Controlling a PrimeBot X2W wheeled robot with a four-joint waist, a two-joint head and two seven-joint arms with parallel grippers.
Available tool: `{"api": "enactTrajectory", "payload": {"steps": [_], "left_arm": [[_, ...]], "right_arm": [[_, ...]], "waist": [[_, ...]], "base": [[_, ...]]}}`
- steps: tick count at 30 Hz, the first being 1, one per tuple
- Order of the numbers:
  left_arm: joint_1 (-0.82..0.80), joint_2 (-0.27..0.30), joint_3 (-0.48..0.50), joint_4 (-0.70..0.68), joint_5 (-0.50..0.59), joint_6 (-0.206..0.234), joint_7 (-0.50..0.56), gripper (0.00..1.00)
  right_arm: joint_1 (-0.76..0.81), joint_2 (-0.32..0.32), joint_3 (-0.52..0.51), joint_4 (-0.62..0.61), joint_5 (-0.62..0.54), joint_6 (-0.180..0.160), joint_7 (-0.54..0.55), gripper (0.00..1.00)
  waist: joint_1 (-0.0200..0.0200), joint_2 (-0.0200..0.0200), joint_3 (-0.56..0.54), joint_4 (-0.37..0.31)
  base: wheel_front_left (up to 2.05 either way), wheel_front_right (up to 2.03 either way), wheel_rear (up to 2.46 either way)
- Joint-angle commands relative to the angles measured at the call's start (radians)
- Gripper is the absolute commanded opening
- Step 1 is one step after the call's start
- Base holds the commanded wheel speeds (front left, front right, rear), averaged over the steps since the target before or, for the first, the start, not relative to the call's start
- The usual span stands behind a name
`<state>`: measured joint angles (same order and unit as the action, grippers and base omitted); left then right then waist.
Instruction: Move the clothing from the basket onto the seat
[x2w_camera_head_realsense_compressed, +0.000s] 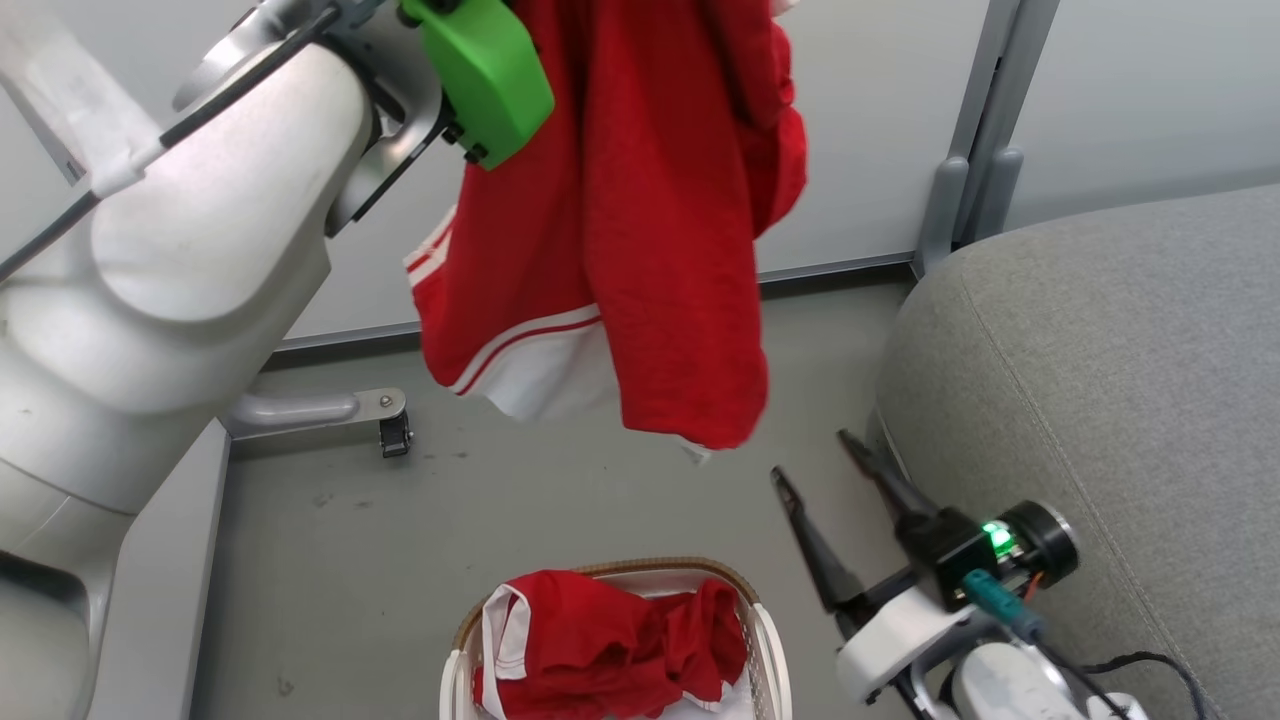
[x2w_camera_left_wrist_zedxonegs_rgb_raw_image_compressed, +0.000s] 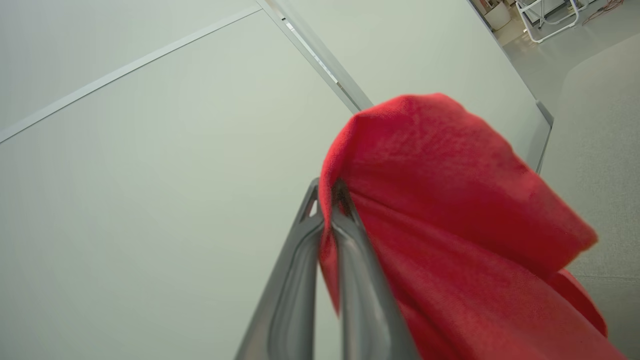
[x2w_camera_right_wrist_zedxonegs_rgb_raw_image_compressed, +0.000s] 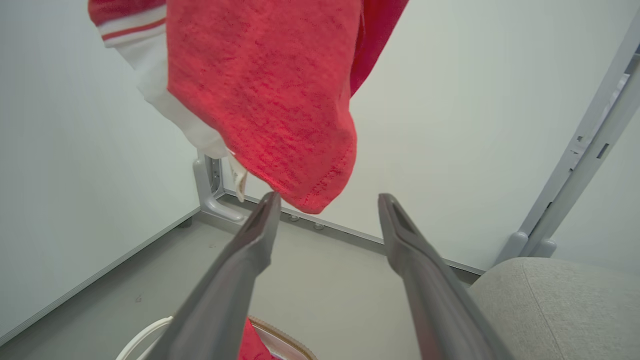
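A red garment (x2w_camera_head_realsense_compressed: 640, 220) with a white hem and thin white stripes hangs high in the air, above and behind the basket. My left gripper (x2w_camera_left_wrist_zedxonegs_rgb_raw_image_compressed: 327, 192) is shut on a fold of it (x2w_camera_left_wrist_zedxonegs_rgb_raw_image_compressed: 450, 210) at the top. More red clothing (x2w_camera_head_realsense_compressed: 610, 640) lies in the white basket (x2w_camera_head_realsense_compressed: 765, 650) with its brown woven rim at the bottom of the head view. My right gripper (x2w_camera_head_realsense_compressed: 810, 455) stands open between the basket and the grey seat (x2w_camera_head_realsense_compressed: 1100, 380), fingers pointing up toward the hanging garment (x2w_camera_right_wrist_zedxonegs_rgb_raw_image_compressed: 270, 100), whose lower edge hangs just above the fingertips.
A pale partition wall with a metal post (x2w_camera_head_realsense_compressed: 985, 140) stands behind. A caster foot (x2w_camera_head_realsense_compressed: 392, 425) rests on the grey floor at the left. My pale left arm (x2w_camera_head_realsense_compressed: 170, 230) covers the left of the head view.
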<state>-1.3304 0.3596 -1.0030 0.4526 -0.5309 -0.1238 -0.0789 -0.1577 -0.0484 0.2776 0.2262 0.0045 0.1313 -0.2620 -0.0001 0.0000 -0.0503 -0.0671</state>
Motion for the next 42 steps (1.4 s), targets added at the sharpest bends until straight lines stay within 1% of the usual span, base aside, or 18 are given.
{"api": "enactTrajectory", "payload": {"steps": [1, 7, 13, 17, 25, 28, 31, 32, 33, 34, 37, 42], "left_arm": [[-0.026, -0.011, -0.001, 0.005, -0.008, -0.002, 0.003, 0.00], [-0.074, -0.055, -0.018, 0.023, -0.025, -0.004, -0.007, 0.00], [-0.109, -0.082, -0.034, 0.015, -0.050, -0.006, -0.009, 0.00], [-0.115, -0.086, -0.045, 0.014, -0.061, -0.006, -0.012, 0.00], [-0.080, -0.077, -0.069, 0.018, -0.080, -0.007, -0.008, 0.00], [-0.064, -0.074, -0.076, 0.020, -0.094, -0.007, -0.006, 0.00], [-0.043, -0.073, -0.081, 0.023, -0.108, -0.007, -0.007, 0.00], [-0.036, -0.072, -0.081, 0.024, -0.112, -0.005, -0.008, 0.00], [-0.027, -0.071, -0.082, 0.025, -0.116, -0.003, -0.009, 0.00], [-0.018, -0.069, -0.083, 0.026, -0.118, 0.000, -0.010, 0.00], [0.018, -0.062, -0.085, 0.030, -0.133, 0.007, -0.014, 0.00], [0.112, -0.040, -0.088, 0.037, -0.172, 0.024, -0.026, 0.00]], "right_arm": [[-0.006, -0.004, 0.019, 0.023, -0.010, -0.001, -0.004, 1.00], [-0.036, -0.004, 0.076, 0.131, -0.030, -0.001, -0.003, 1.00], [-0.081, -0.004, 0.061, 0.128, -0.024, -0.001, -0.003, 1.00], [-0.105, -0.004, 0.034, 0.092, -0.031, -0.001, -0.003, 1.00], [-0.119, -0.004, -0.030, -0.063, -0.071, -0.001, -0.003, 1.00], [-0.125, -0.004, -0.029, -0.103, -0.069, -0.001, -0.003, 1.00], [-0.129, -0.003, 0.012, -0.093, -0.086, -0.001, -0.003, 1.00], [-0.132, -0.003, 0.025, -0.080, -0.086, -0.001, -0.003, 0.39], [-0.140, -0.004, 0.039, -0.066, -0.085, -0.001, -0.003, 0.12], [-0.148, -0.005, 0.048, -0.052, -0.078, -0.001, -0.003, 0.00], [-0.162, -0.004, 0.062, -0.030, -0.066, -0.001, -0.003, 0.00], [-0.192, -0.004, 0.053, -0.033, -0.062, -0.001, -0.003, 0.00]], "waist": [[0.0001, 0.0000, -0.003, 0.003], [0.0001, 0.0000, -0.019, 0.017], [0.0001, 0.0000, -0.030, 0.031], [0.0001, 0.0000, -0.036, 0.039], [0.0001, 0.0000, -0.041, 0.039], [0.0001, 0.0000, -0.042, 0.035], [0.0001, 0.0000, -0.042, 0.030], [0.0001, 0.0000, -0.042, 0.029], [0.0001, 0.0000, -0.042, 0.026], [0.0001, 0.0000, -0.042, 0.025], [0.0001, 0.0000, -0.039, 0.020], [0.0001, 0.0000, -0.032, 0.012]], "base": [[0.00, 0.00, 0.00], [0.00, 0.00, 0.00], [0.00, 0.00, 0.00], [0.00, 0.00, 0.00], [0.00, 0.00, 0.00], [0.00, 0.00, 0.00], [0.00, 0.00, 0.00], [0.00, 0.00, 0.00], [0.00, 0.00, 0.00], [0.00, 0.00, 0.00], [0.00, 0.00, 0.00], [0.00, 0.00, 0.00]]}}
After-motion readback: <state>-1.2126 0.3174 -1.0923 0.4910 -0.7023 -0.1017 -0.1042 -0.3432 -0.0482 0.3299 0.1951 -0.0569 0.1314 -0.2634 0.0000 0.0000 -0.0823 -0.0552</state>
